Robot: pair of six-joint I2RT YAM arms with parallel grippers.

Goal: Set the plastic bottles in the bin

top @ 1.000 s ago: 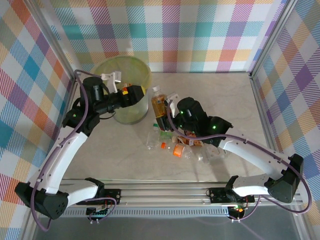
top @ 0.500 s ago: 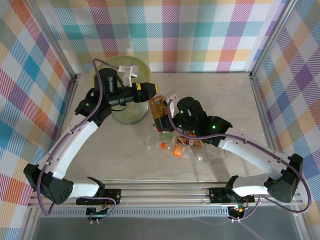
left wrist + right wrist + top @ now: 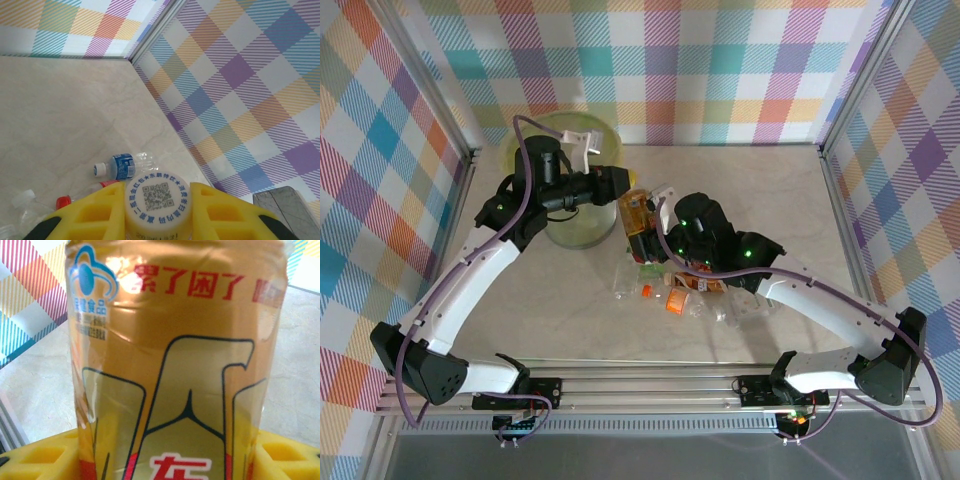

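Where the two arms meet just right of the bin [image 3: 578, 230], the left pincer [image 3: 621, 186] is closed tight, its yellow fingers [image 3: 95, 212] pressed to either side of the white cap [image 3: 157, 200] of the orange bottle [image 3: 175, 340]; the right pincer [image 3: 165, 457] stands only as wide as that bottle's body and clamps it (so one bottle is gripped by both). There is one bin, at the far left of the table [image 3: 760, 200]; one held bottle, just beside the bin; and a heap of crushed bottles [image 3: 685, 298] near and right of it, too tangled to count. The left wrist view picks out three lying loose, among them a blue-labelled bottle [image 3: 122, 166]. The left arm bends out leftward, its forearm reaching right across the bin; the right arm sweeps left and far over the heap.
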